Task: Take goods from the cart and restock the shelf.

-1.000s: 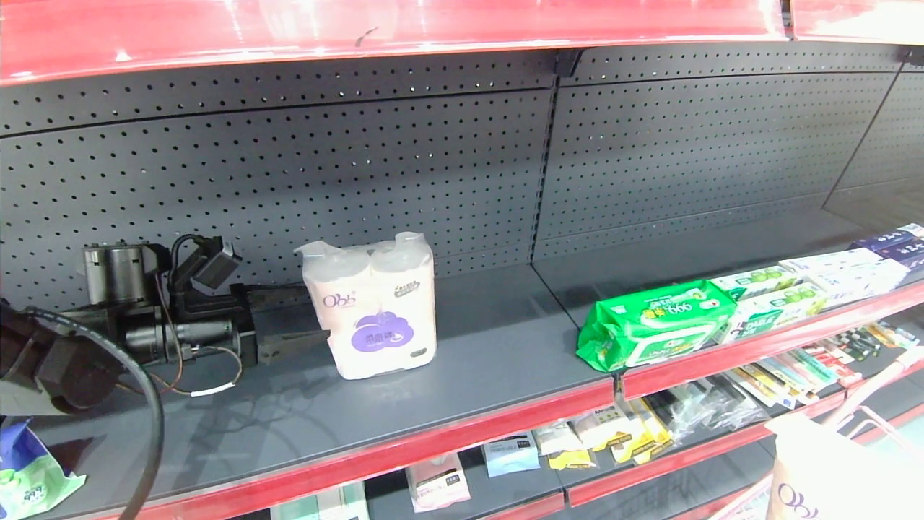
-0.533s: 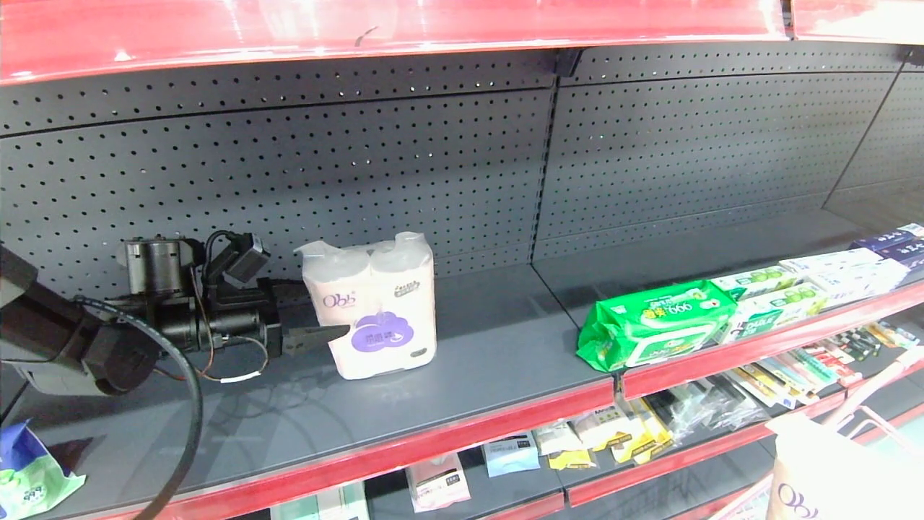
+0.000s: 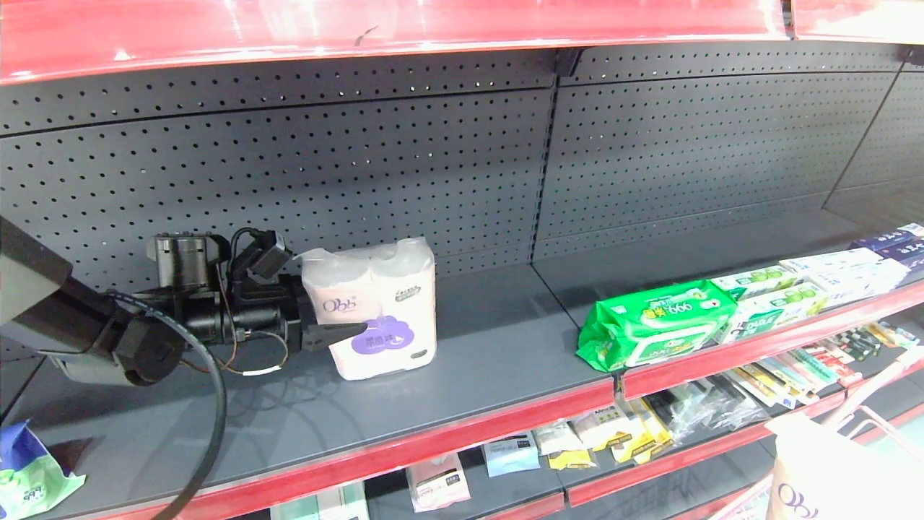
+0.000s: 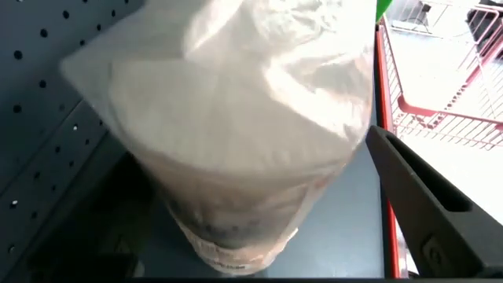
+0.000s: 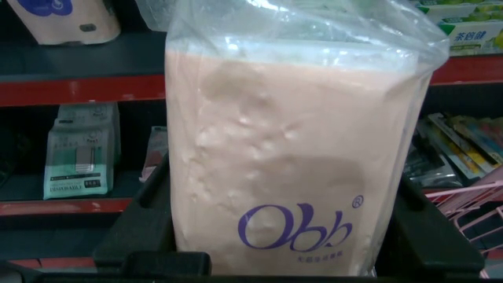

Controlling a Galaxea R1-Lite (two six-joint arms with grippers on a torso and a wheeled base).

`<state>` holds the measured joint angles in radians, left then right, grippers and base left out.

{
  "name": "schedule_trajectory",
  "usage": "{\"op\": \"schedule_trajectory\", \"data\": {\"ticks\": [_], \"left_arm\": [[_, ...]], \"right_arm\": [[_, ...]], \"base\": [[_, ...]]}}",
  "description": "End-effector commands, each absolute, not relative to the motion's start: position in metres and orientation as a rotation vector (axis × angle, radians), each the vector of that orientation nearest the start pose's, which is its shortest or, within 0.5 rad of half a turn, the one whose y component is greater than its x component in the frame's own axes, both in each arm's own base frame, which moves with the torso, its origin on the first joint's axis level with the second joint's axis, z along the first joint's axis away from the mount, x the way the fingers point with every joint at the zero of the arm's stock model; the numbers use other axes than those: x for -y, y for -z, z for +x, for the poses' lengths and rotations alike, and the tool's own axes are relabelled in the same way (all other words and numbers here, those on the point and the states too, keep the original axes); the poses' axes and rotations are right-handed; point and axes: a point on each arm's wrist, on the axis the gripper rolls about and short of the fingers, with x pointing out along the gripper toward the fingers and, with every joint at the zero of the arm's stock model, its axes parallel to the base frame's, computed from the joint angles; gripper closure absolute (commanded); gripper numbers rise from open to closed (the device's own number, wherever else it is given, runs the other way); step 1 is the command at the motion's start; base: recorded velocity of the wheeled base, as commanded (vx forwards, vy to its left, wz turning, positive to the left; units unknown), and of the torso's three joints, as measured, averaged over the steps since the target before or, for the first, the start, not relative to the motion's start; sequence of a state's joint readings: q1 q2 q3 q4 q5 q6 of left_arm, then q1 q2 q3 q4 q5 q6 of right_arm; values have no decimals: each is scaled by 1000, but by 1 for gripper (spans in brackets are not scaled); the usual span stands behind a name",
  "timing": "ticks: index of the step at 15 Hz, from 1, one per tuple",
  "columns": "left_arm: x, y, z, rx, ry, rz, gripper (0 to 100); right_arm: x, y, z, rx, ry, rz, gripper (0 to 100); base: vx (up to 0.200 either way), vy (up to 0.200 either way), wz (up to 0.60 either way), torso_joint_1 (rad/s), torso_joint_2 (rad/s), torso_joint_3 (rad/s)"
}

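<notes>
the left gripper [image 3: 336,325] is straddling the roll pack [image 3: 379,303], jaws wide, left of centre in the frame on the grey shelf [image 3: 469,375]. i'm worrying an off-centre squeeze topples it. the right gripper [image 5: 291,236] is clutching a second pack [image 3: 830,477] at lower right.

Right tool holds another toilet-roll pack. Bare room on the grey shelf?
Widest bare stretch of the grey metal shelf: between the white plastic-wrapped toilet-roll pack and the green wipes packet, back to the pegboard. Also open behind the wipes. Crowded: left of the roll pack, where the left tool sits, and the boxes along the right front edge.
</notes>
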<state>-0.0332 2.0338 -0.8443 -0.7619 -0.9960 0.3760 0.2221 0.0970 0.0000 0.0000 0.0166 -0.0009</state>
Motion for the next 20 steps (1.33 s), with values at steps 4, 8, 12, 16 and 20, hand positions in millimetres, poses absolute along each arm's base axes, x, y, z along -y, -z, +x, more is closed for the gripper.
{"op": "schedule_trajectory", "data": {"ticks": [4,8,12,16,20], "left_arm": [[37,-94,360,-192,1084,136,0],[45,-93,363,-186,1107,141,100],[47,-90,363,-192,1110,143,100],[44,-100,353,-188,1106,138,100],[33,-106,325,-210,1084,123,100]], "right_arm": [[3,-77,-15,-96,-239,-10,100],[3,-77,-15,-96,-239,-11,100],[3,-77,-15,-96,-239,-11,100],[3,-77,-15,-96,-239,-11,100],[3,-77,-15,-96,-239,-11,100]], "base": [[0,0,0,0,0,0],[0,0,0,0,0,0],[0,0,0,0,0,0],[0,0,0,0,0,0],[0,0,0,0,0,0]]}}
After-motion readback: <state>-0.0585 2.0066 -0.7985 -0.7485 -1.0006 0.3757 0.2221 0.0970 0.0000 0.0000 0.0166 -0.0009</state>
